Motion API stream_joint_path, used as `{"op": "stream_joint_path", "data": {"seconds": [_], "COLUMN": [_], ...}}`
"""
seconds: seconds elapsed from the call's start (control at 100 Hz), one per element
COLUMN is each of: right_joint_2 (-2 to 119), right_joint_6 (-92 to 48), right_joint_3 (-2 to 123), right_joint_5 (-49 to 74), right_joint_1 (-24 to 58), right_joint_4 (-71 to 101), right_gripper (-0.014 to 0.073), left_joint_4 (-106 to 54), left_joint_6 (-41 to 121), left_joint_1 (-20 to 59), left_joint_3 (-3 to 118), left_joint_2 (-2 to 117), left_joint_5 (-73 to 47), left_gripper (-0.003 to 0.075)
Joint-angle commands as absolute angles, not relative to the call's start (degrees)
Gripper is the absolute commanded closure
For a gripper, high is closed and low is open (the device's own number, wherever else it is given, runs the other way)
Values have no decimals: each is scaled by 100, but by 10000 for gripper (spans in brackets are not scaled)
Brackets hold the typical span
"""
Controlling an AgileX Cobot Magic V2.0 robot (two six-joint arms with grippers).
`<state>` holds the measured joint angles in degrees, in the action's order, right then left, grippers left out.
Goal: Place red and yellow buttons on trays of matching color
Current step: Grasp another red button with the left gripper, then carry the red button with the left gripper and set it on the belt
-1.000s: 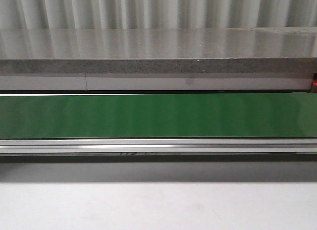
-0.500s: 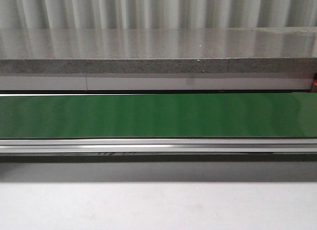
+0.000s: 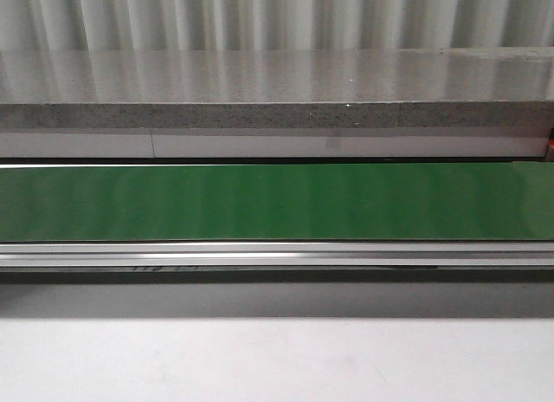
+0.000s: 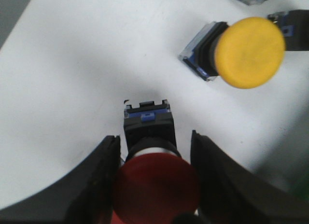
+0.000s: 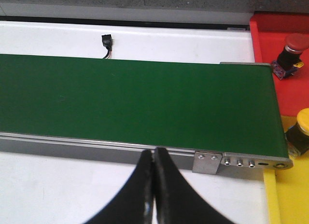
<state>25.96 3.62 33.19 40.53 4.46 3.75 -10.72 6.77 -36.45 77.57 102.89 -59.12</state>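
Buttons absent from front view: I only see the empty green belt (image 3: 277, 203)

Left wrist: red button (image 4: 153, 178) sits between the spread fingers of left gripper (image 4: 154, 185), not clamped yet I think, long axis pointing away from the wrist; yellow button (image 4: 241, 52) well apart

Right wrist: right gripper (image 5: 153, 185) pinched empty, red tray (image 5: 280, 45) and yellow tray (image 5: 289, 185) past belt end

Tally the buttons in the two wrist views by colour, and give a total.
Red buttons: 2, one between the left tool's fingers and one on the red tray.
Yellow buttons: 2, one on the white table and one on the yellow tray.
Total: 4.
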Motion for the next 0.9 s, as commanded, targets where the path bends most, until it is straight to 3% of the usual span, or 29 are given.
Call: {"op": "stream_joint_path", "data": {"seconds": [0.0,0.36,0.62,0.89], "right_joint_2": [2619,2619,2619,2619], "right_joint_6": [303,303,303,303], "right_joint_3": [3446,3446,3446,3446], "right_joint_5": [3676,3676,3676,3676], "right_joint_1": [452,452,452,452], "right_joint_4": [388,388,388,388], "right_gripper": [659,659,659,659], "left_joint_4": [-1159,-975,-897,-725], "left_joint_6": [726,995,995,995], "left_joint_1": [-3587,-2398,-1223,-878], "left_joint_3": [7920,7920,7920,7920], "left_joint_2": [9644,8705,8966,9470], "left_joint_5": [-6123,-6318,-6391,-6384], "left_gripper": [596,596,596,584]}}
